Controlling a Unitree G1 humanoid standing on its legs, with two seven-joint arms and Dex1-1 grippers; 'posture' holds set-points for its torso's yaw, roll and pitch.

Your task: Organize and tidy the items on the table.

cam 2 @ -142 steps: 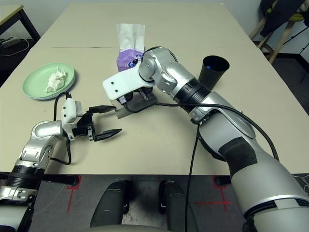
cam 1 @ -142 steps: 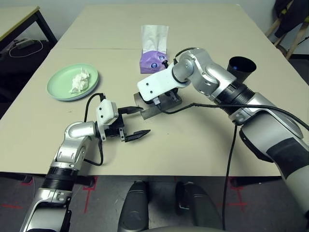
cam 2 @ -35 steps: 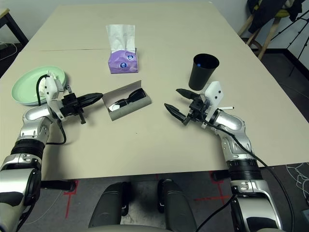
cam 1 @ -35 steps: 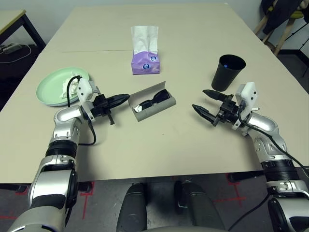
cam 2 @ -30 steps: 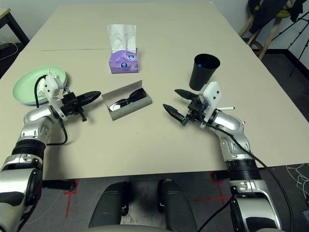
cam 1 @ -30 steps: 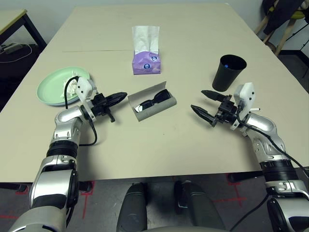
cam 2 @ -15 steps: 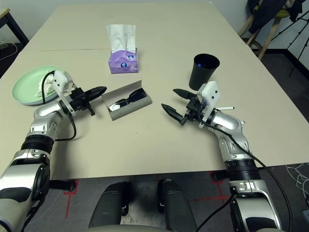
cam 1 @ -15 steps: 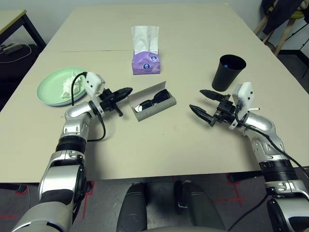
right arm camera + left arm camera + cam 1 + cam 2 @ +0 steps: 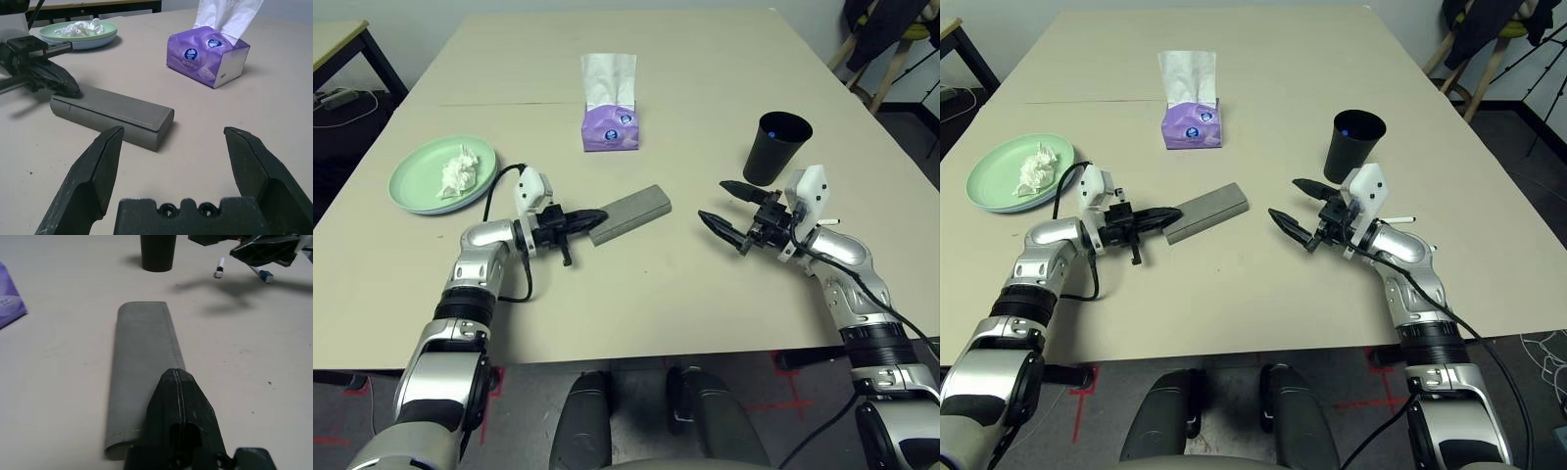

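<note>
While your left gripper (image 9: 597, 215), its fingers pressed together, touches the closed grey glasses case (image 9: 631, 213) mid-table, your right gripper (image 9: 710, 201) is spread between the case and the table's right side, just nearer than the black cup (image 9: 776, 147).

My left fingers (image 9: 164, 404) covered part of one end of the case (image 9: 142, 134), and its closed lid (image 9: 122, 105) hid the inside. The green plate (image 9: 416, 176) hid most of the blue plate (image 9: 100, 43). From my left wrist, the cup (image 9: 157, 252) and tissue box (image 9: 10, 301) were cut off. My right arm (image 9: 1405, 250) partly hid a pen (image 9: 1401, 219).
</note>
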